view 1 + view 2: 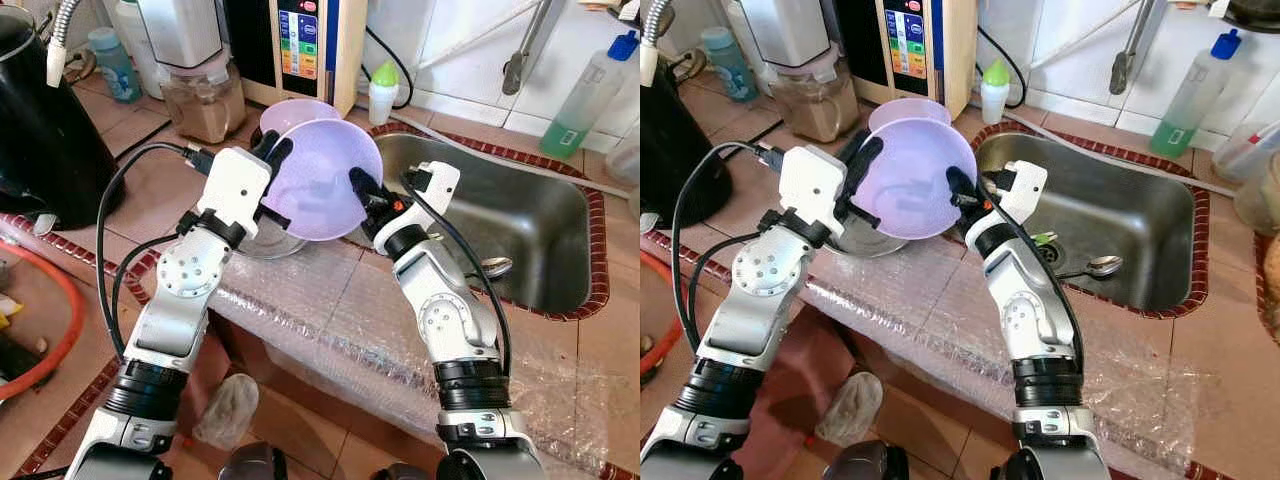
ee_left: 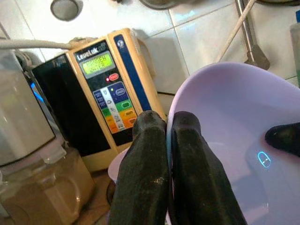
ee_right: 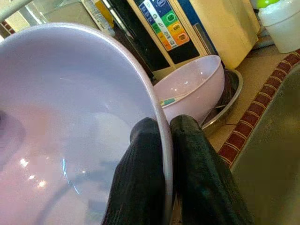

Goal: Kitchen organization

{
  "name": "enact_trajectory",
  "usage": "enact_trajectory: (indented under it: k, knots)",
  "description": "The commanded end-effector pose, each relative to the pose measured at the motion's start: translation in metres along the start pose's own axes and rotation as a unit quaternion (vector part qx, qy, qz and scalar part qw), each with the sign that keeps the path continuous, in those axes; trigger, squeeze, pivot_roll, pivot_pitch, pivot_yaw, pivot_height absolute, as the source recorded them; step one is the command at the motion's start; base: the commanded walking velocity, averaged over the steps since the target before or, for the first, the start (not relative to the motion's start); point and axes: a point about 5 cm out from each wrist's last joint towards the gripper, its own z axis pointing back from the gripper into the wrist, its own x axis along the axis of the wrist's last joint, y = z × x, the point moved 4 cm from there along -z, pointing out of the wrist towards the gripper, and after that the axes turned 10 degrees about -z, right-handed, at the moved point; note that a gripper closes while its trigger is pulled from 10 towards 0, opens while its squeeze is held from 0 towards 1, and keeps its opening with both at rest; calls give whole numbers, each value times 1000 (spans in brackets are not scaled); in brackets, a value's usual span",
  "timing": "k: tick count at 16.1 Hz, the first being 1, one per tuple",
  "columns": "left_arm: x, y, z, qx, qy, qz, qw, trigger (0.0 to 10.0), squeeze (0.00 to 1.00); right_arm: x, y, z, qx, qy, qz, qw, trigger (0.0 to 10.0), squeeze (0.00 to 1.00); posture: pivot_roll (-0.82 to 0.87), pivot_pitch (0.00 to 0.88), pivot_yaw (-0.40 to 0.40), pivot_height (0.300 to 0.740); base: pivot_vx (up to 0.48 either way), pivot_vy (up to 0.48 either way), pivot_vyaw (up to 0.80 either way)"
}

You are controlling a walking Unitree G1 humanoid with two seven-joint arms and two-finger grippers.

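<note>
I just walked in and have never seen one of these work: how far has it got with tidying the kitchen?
Midway, it seems. One pink bowl already sits in a metal bowl on the counter. In hand: the left gripper and right gripper each pinch the rim of a lilac bowl, held tilted above the counter. Still left: setting it down, and a spoon lying in the sink.

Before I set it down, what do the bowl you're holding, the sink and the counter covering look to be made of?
Lilac bowl, gripped at its rim by the left gripper and right gripper: looks like plastic, thin-walled, smooth, softly glossy. Sink: probably stainless steel, grey with a brushed sheen. Counter covering: clear bubble wrap, its dimpled texture visible over reddish tile.
</note>
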Motion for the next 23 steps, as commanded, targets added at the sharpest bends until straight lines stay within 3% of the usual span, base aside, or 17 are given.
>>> enact_trajectory:
  k: [1,7,9,11,12,13,14,15,16,17,18,19,20,23]
  knots:
    - [7,1,0,-7,-18,11,1000,10000,1000,19,-22,5,-54,-42,5,998,0,0,0,26,49,740,0,0,0]
    - [2,0,-1,-17,-3,22,1000,10000,1000,59,-40,5,-109,-123,40,986,0,0,2,30,52,740,0,0,0]
    - [-4,0,2,-15,18,46,999,10000,1000,73,-46,7,-132,-141,79,978,0,0,5,34,49,740,0,0,0]
    - [-17,-11,8,-55,57,94,992,10000,1000,78,-74,13,-215,-124,151,957,0,0,8,36,45,740,0,0,0]
    - [-32,-23,17,-92,101,124,983,10000,1000,69,-121,30,-335,-87,121,930,0,0,13,38,41,740,0,0,0]
    - [-34,-24,18,-96,106,126,982,10000,1000,68,-124,32,-345,-85,117,928,588,0,13,38,41,740,0,0,0]
    - [-39,-25,21,-108,119,131,978,10000,1000,63,-138,40,-372,-72,113,919,2196,0,15,42,39,740,0,0,0]
    - [-41,-26,22,-116,128,146,974,10000,1000,61,-141,41,-375,-67,116,917,2902,0,16,44,38,740,0,0,0]
    - [-43,-29,23,-135,139,152,969,10000,1000,59,-143,41,-378,-61,120,916,4824,0,17,45,36,740,0,0,0]
    - [-44,-31,23,-146,143,150,967,10000,1000,57,-144,41,-380,-58,121,915,8039,0,18,45,35,740,0,0,0]
    - [-44,-36,20,-171,145,145,964,10000,1000,49,-146,39,-382,-41,126,914,10000,0,18,45,35,740,0,0,0]
    - [-44,-38,19,-178,150,147,961,10000,1000,47,-148,38,-387,-34,130,912,10000,67,13,43,38,740,0,0,0]
    - [-43,-45,18,-208,158,156,953,10000,1000,39,-151,35,-395,-22,129,909,10000,1000,8,42,42,740,0,0,0]
    - [-44,-52,18,-238,168,152,945,10000,1000,28,-151,32,-394,-9,118,911,10000,1000,7,40,45,740,0,0,0]
